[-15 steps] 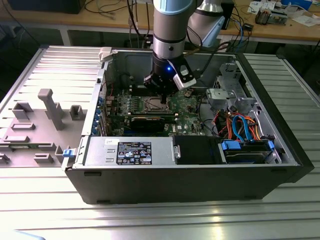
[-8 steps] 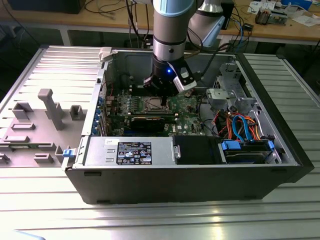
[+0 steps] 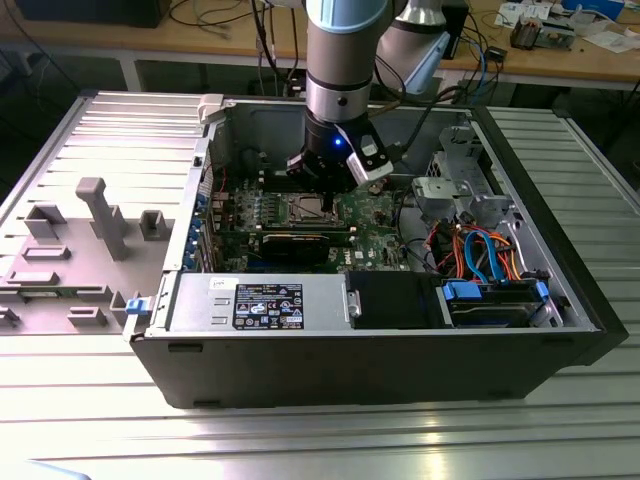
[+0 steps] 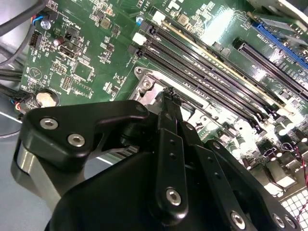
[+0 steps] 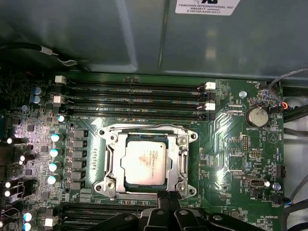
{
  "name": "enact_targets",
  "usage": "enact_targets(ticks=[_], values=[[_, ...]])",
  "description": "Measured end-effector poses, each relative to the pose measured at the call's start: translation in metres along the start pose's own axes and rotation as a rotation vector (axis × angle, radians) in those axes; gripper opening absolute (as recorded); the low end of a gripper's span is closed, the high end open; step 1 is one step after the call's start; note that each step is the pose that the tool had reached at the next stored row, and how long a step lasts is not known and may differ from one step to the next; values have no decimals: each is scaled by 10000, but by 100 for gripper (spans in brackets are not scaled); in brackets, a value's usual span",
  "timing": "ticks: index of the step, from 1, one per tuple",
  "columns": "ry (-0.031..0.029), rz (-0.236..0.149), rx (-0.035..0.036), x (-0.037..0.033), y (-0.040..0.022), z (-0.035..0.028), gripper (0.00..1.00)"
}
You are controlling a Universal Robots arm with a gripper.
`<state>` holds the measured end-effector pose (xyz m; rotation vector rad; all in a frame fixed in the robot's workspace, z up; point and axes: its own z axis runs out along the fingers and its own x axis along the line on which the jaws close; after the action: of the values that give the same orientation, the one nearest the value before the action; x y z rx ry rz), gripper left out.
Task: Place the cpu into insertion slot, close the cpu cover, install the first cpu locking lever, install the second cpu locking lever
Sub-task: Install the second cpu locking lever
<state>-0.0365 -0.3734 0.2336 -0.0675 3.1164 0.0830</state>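
Observation:
The cpu (image 5: 146, 162), a silvery-grey square chip, lies flat in the insertion slot (image 5: 107, 186) on the green board. The cpu cover (image 5: 111, 156), a thin metal frame, lies down around it, with the chip showing through its window. My gripper (image 5: 166, 196) is right at one edge of the socket, its black fingertips together. In the second wrist view the gripper (image 4: 169, 94) tapers to a point beside a corner of the socket (image 4: 146, 86). In the exterior view the gripper (image 3: 322, 195) hangs just over the cpu (image 3: 308, 209) inside the open computer case. The locking levers lie down along the sides of the socket.
Long black memory slots (image 5: 134, 101) run along one side of the socket, with a coin battery (image 5: 256, 115) nearby. A black memory module stands in its slot; the power supply (image 3: 260, 300) and a drive cage with orange and blue cables (image 3: 485, 255) surround the board. The case walls (image 3: 215, 130) enclose it.

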Motion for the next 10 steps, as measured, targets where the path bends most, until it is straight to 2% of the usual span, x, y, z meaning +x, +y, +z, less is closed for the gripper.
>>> enact_targets(ticks=[5, 7, 9, 10], values=[[0, 1, 1, 2, -4, 0, 11], [8, 1, 2, 2, -30, -2, 11], [34, 2, 0, 4, -71, -4, 11], [72, 5, -2, 4, -88, -5, 11]])
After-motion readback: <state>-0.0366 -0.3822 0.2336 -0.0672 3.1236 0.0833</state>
